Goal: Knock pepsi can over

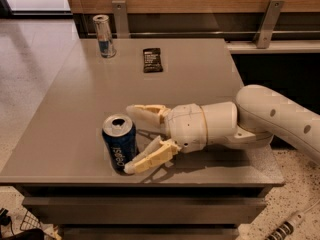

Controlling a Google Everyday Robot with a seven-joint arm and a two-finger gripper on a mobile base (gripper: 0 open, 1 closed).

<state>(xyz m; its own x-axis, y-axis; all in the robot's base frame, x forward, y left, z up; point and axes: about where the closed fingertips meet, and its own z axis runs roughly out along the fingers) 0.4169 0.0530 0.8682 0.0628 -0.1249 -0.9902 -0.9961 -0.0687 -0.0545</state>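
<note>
The pepsi can (pixel 119 142), dark blue with white lettering and an opened silver top, stands upright near the front edge of the grey table (pixel 85 84). My gripper (pixel 130 138) reaches in from the right, low over the table, with its two cream fingers spread wide apart. The upper finger (pixel 146 112) ends just right of the can's top. The lower finger (pixel 149 158) ends right at the can's base, touching or nearly touching it. Nothing is held.
A slimmer silver-and-blue can (pixel 104 35) stands at the table's far left. A dark snack bar wrapper (pixel 152 60) lies flat near the far middle. A wooden wall with metal brackets (pixel 269 19) runs behind. The table's front edge is close below the pepsi can.
</note>
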